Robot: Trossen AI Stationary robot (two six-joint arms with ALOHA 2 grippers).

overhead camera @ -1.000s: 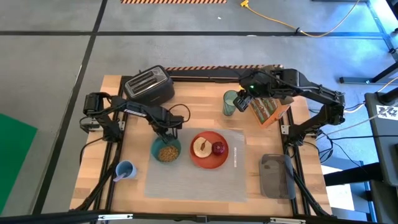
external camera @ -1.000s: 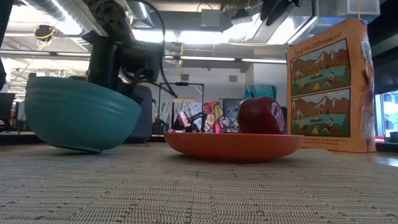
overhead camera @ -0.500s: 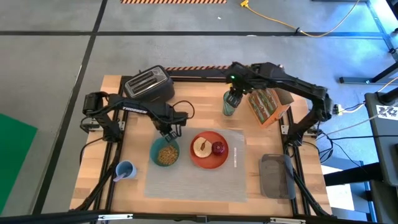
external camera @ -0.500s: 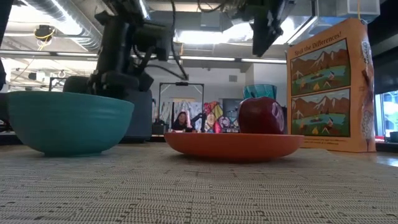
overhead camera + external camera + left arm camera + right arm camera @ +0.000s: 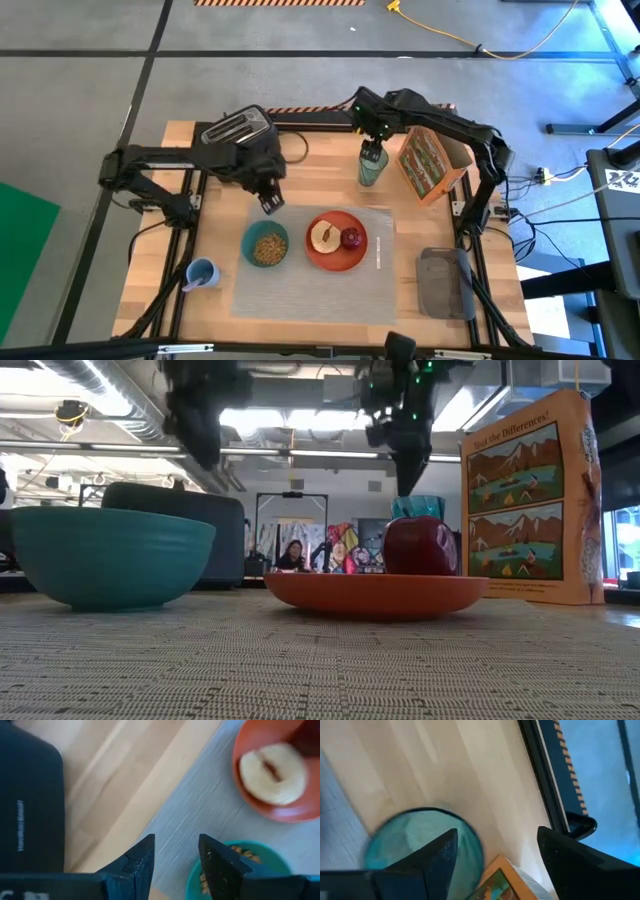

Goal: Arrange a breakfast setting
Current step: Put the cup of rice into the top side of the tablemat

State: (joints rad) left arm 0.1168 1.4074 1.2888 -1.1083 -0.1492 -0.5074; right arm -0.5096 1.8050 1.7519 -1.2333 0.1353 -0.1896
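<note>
The translucent green glass (image 5: 370,167) is below the open right gripper (image 5: 372,150); the open left gripper (image 5: 270,203) is empty

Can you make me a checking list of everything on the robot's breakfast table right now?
Surface: pale wooden table, bare planks behind the mat.
Job's things: grey rectangular placemat holds teal bowl with cereal, orange-red round plate with toast slice and red apple, slim pale utensil; translucent green glass off the mat.
Clutter: black toaster, tall orange cereal box, blue cup, grey tray.
Grippers: left gripper open, empty, behind the bowl; right gripper open above the glass.
Cables: yellow cable on the floor.
Surroundings: grey floor, green mat.
</note>
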